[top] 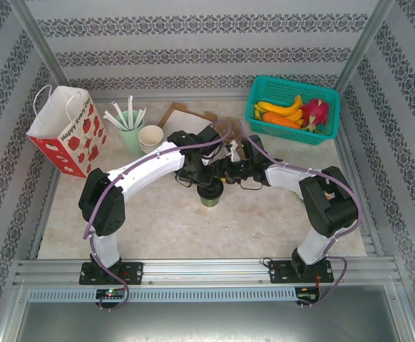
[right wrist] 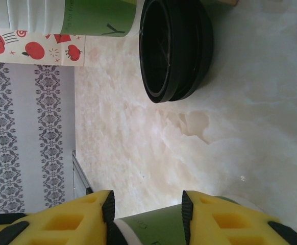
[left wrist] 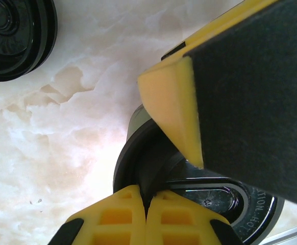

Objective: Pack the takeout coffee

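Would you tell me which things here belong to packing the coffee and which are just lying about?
Job: coffee cup, its black lid, and likely the bag and brown cardboard.
Lying about: fruit basket, stick cup, stacked cream cups, spare lids.
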{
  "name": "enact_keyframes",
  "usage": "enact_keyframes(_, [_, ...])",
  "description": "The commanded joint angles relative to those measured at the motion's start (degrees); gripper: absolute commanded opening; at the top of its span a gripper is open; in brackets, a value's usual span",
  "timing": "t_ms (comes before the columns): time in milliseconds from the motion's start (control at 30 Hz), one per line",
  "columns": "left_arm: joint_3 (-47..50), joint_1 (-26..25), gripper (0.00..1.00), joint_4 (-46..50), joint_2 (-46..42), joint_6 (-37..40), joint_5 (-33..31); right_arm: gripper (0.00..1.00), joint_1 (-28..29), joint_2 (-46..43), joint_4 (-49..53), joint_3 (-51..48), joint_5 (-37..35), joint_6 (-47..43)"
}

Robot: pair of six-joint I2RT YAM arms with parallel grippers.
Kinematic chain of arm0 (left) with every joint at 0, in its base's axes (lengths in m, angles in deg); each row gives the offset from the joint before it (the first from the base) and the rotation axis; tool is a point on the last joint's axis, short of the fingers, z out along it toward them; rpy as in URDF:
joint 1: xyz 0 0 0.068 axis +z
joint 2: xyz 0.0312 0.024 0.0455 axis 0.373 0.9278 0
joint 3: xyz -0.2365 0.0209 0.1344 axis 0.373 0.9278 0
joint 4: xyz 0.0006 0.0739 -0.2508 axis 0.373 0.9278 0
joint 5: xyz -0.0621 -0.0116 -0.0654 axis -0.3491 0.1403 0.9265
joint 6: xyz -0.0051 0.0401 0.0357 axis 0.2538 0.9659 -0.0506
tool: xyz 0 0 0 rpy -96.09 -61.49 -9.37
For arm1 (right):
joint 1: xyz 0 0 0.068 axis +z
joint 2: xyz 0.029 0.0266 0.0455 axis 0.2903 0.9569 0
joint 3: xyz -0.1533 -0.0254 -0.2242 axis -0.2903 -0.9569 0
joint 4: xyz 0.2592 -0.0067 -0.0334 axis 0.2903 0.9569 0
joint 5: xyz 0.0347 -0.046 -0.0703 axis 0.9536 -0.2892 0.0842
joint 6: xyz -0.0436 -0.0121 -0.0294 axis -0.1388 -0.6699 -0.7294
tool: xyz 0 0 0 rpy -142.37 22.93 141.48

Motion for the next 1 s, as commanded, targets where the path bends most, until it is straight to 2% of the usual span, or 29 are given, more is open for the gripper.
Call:
enact_keyframes(0, [3.76,-1.29,0.00,0.31,6.15,-2.40,-1.58,0.41,2.21,3.61,14.62,-4.48,-5.69,-3.99])
enact_keyframes(200, [1.07,-1.33,0.00,2.38,4.90,-2.23,-4.81,0.46,-0.25,-6.11,13.82,-1.84,-5.79,-2.03])
enact_keyframes(400, [-0.13,-1.36,0.00,3.16,3.98,-2.57,-5.57,0.49,-3.74,-12.34,15.82,-3.67,-4.73,-2.76])
enact_keyframes(967, [-0.29,-1.44,0.00,2.77,4.75,-3.50,-3.63,0.47,-3.53,-13.46,14.26,-8.60,-2.98,-1.69])
